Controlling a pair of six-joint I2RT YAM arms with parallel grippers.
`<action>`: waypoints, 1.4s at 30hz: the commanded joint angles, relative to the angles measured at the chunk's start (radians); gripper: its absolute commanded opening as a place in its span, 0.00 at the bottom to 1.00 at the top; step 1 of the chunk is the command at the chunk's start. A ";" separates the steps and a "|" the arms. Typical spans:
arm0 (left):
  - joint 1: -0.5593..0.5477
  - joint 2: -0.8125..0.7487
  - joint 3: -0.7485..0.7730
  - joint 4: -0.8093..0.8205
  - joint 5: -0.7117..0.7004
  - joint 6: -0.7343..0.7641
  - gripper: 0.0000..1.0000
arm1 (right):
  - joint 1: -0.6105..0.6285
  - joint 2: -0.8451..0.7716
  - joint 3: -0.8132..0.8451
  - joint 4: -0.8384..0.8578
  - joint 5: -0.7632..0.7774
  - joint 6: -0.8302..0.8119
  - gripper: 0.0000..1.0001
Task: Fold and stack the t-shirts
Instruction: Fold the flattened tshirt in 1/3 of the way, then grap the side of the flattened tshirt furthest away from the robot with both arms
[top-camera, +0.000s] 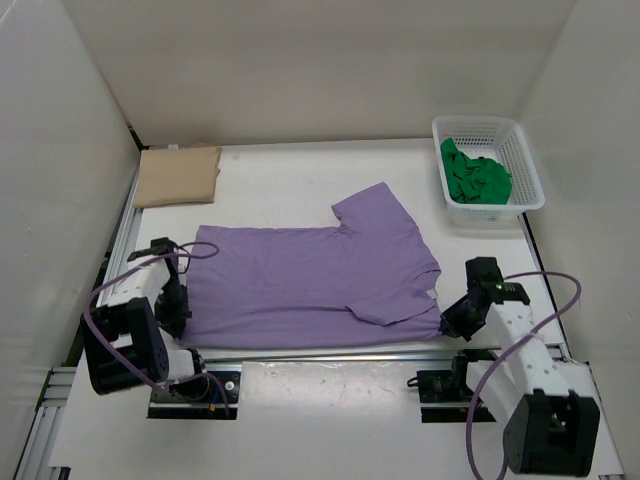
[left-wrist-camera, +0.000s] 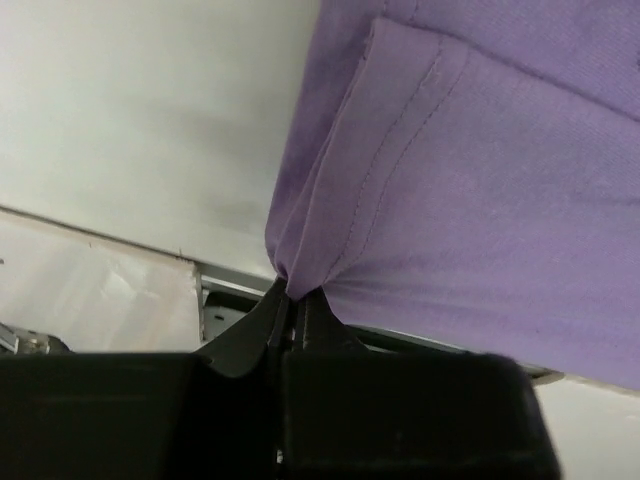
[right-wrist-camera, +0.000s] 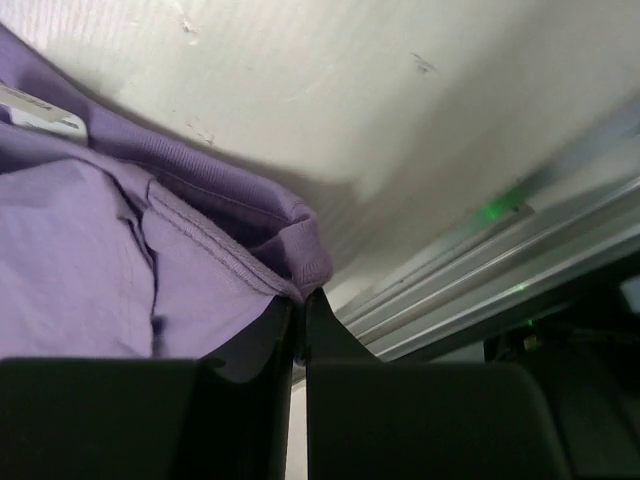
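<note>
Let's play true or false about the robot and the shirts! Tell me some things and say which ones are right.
1. The purple shirt lies spread out on the table between the two arms. True.
2. The green shirt is neatly folded on the table. False: it sits crumpled inside the white basket at the far right.
3. The left gripper and the right gripper are both shut, pinching the purple shirt's near edge. True.
4. The tan shirt lies on top of the purple shirt. False: it lies folded at the far left corner, apart from the purple one.
</note>
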 joint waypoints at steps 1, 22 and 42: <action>0.009 -0.073 -0.014 -0.032 -0.079 0.007 0.10 | -0.002 -0.098 0.011 -0.136 0.110 0.120 0.05; 0.016 0.320 0.696 0.144 0.255 0.007 0.73 | 0.315 0.850 1.192 0.008 0.129 -0.380 0.80; -0.004 0.794 0.977 0.235 0.300 0.007 0.81 | 0.265 1.678 1.835 0.123 0.117 -0.155 0.76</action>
